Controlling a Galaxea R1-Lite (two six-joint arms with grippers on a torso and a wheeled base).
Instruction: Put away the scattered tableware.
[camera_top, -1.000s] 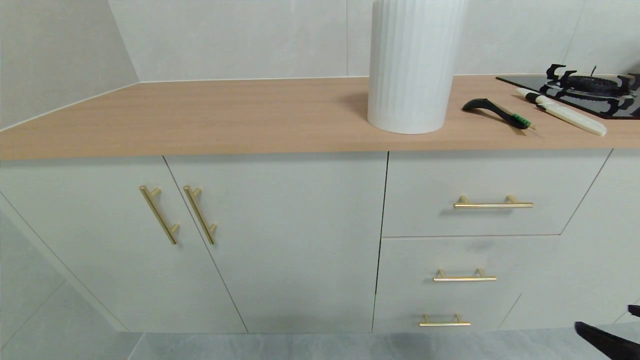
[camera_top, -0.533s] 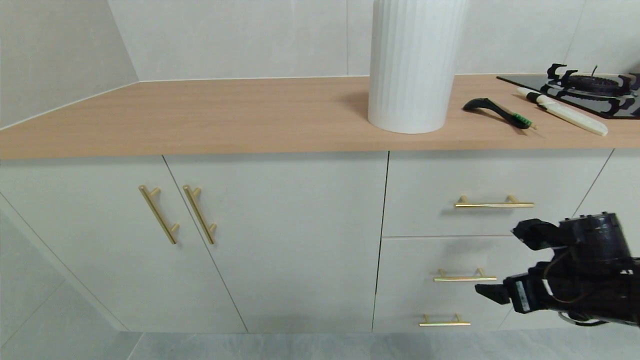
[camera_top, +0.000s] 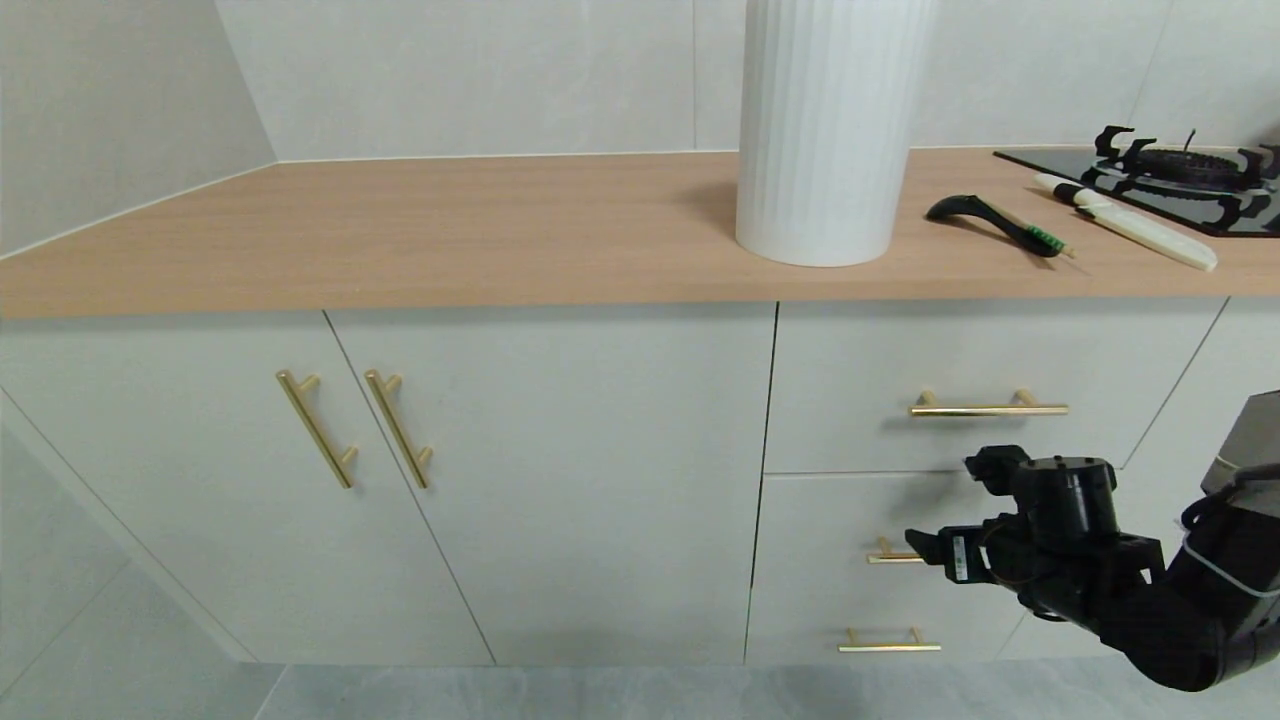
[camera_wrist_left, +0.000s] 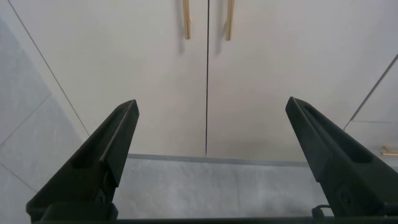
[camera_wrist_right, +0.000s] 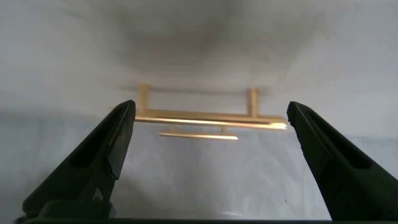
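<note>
On the wooden counter (camera_top: 450, 230), to the right, lie a black-handled tool with a green tip (camera_top: 995, 224) and a white knife (camera_top: 1128, 226). My right gripper (camera_top: 952, 505) is open in front of the drawer column, right by the middle drawer's gold handle (camera_top: 888, 555), whose right part it hides. In the right wrist view that handle (camera_wrist_right: 205, 116) lies crosswise just beyond the open right gripper (camera_wrist_right: 208, 112). My left gripper (camera_wrist_left: 211, 106) hangs open, low before the cabinet doors, holding nothing.
A tall white ribbed container (camera_top: 820, 130) stands on the counter left of the tools. A black gas hob (camera_top: 1180, 180) is at the far right. Below are two cabinet doors with gold handles (camera_top: 355, 428) and top (camera_top: 988, 408) and bottom (camera_top: 888, 645) drawer handles.
My right arm has come up into view from the lower right and moved left and forward, bringing its open gripper up to the middle drawer handle. The things on the counter have not moved.
</note>
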